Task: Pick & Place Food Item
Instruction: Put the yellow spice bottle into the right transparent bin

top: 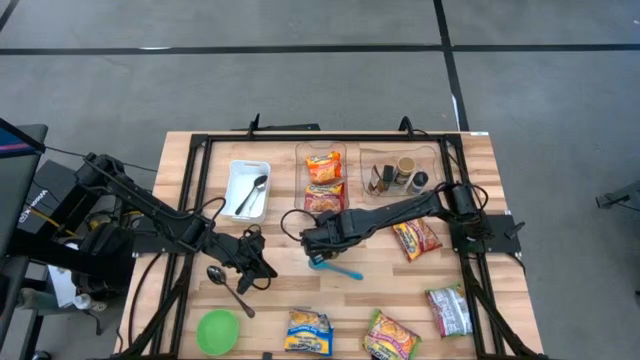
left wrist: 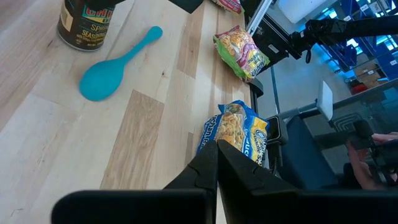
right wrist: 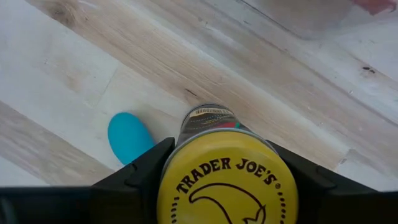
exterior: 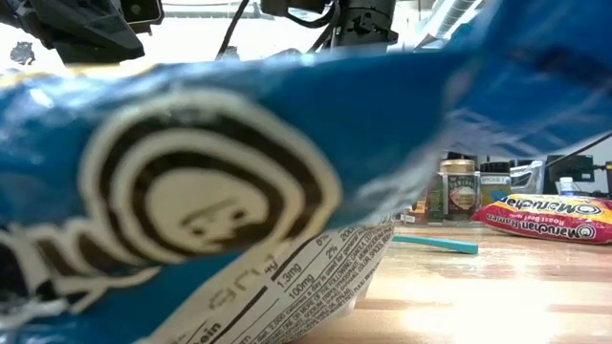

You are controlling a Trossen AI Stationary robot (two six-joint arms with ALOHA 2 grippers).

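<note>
My right gripper point(top: 318, 243) is at the table's middle, shut on a seasoning jar with a yellow "Trader Joe's" lid point(right wrist: 227, 180). The jar's body also shows in the left wrist view point(left wrist: 84, 25), upright beside a turquoise spoon point(top: 337, 268) that lies flat on the wood. My left gripper point(top: 262, 268) hovers left of it, shut and empty. Noodle packs lie flat on the table: a red one point(top: 416, 238), a blue one point(top: 308, 332), a yellow-green one point(top: 391, 337) and a grey-green one point(top: 449, 310). My right gripper pinches the jar between its two fingers point(right wrist: 140, 171), one on each side of the yellow lid's rim point(right wrist: 177, 162). The fingers come from above, pointing down. The jar is upright, its base at the wood; whether it rests there or is just clear, I cannot tell.
At the far side stand a clear bin with noodle packs point(top: 324, 180), a clear bin with jars point(top: 400, 175) and a white tray with a spoon point(top: 248, 188). A metal spoon point(top: 228, 288) and green bowl point(top: 217, 331) lie near-left. The blue pack point(exterior: 191, 191) blocks most of the low view.
</note>
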